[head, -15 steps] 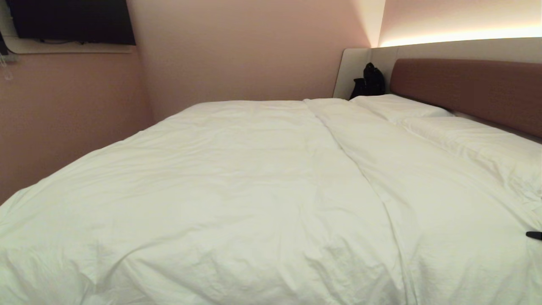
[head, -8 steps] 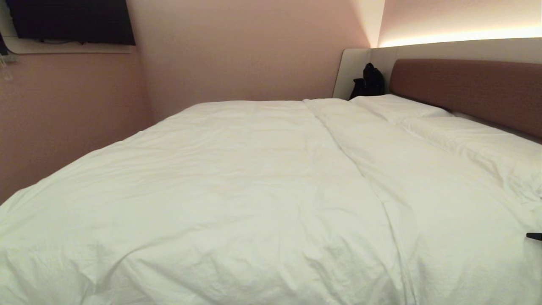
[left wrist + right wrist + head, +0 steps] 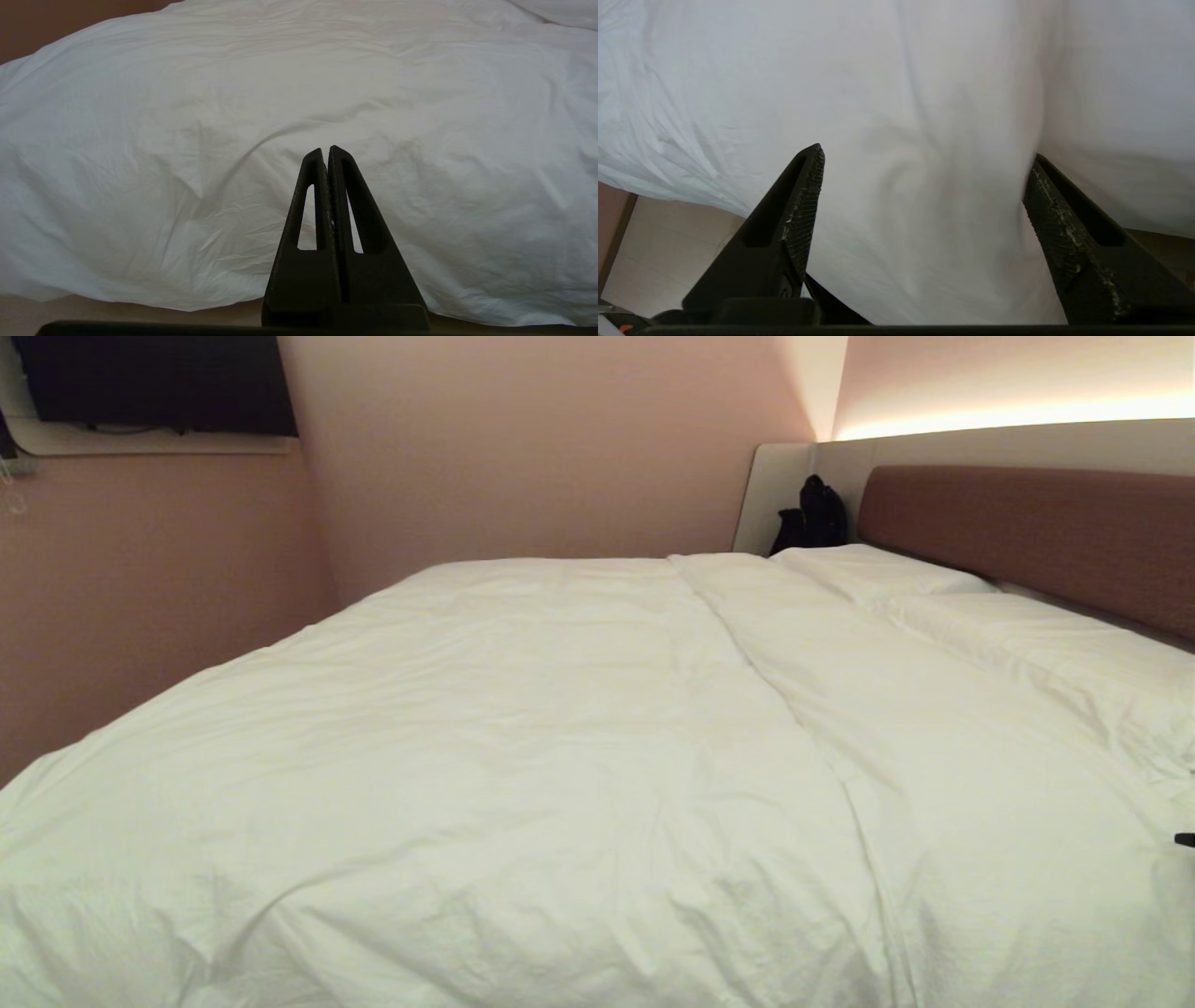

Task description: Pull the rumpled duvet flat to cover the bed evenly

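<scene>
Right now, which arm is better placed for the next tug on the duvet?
Right, probably. The right gripper has its fingers spread wide, with the duvet hanging between them at the bed's edge. The left gripper is shut, empty, short of the duvet.

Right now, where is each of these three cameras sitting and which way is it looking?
Head view: high on the robot, looking forward and down across the duvet toward the far pink wall; only a dark tip of the right gripper shows at the edge.
Left wrist view: behind the shut left gripper, facing the duvet's hanging side.
Right wrist view: behind the open right gripper, facing white fabric, floor below.
All three share the duvet.
</scene>
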Available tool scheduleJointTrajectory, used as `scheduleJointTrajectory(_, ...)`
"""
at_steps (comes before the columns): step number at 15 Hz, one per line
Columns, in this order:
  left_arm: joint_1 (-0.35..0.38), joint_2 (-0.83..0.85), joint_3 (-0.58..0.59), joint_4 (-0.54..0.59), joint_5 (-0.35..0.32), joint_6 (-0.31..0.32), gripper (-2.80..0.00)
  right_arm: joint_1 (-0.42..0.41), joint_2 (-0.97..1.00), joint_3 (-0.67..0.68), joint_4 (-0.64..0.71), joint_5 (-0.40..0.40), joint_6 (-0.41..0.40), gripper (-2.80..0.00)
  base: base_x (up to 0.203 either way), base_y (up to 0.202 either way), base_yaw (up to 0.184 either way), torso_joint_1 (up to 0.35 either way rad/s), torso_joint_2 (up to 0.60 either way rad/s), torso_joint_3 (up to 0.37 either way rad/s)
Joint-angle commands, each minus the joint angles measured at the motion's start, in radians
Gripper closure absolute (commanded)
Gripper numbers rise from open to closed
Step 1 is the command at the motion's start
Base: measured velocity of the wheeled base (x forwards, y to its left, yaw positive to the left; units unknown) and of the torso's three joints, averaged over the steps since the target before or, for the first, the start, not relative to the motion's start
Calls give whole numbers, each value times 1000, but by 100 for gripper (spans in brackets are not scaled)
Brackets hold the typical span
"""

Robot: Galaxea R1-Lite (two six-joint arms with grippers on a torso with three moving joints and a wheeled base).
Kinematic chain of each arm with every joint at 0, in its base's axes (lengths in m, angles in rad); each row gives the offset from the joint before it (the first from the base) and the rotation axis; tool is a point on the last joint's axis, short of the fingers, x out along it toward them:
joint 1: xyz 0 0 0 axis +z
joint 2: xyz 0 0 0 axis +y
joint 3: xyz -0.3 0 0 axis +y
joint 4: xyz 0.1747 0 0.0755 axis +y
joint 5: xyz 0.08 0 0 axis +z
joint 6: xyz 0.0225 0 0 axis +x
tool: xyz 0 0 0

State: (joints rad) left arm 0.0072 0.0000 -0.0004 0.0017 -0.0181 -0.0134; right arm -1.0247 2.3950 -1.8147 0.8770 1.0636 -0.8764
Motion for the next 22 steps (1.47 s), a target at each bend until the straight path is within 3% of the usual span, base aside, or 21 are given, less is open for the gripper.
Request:
scheduleJointTrajectory(1, 0, 0, 0, 0, 0, 0, 0, -7, -79, -1, 39, 8, -2, -280, 0, 0, 0, 0, 0, 0)
scheduleJointTrajectory(12, 0, 0, 0, 0, 0, 0, 0, -46, -279, -98, 284, -7, 17, -280, 0, 0, 0, 0, 0, 0)
scheduleJointTrajectory(13, 0, 0, 0, 0, 0, 0, 0, -46, -293, -99, 300, -28, 18, 0, 0, 0, 0, 0, 0, 0)
scheduleJointTrajectory(15, 0, 0, 0, 0, 0, 0, 0, -43, -334, -100, 354, -92, 19, 0, 0, 0, 0, 0, 0, 0)
scheduleJointTrajectory(19, 0, 0, 0, 0, 0, 0, 0, -33, -384, -100, 468, -98, 19, 0, 0, 0, 0, 0, 0, 0)
scheduleJointTrajectory(22, 0, 0, 0, 0, 0, 0, 0, -13, -442, -97, 600, -148, 19, 0, 0, 0, 0, 0, 0, 0)
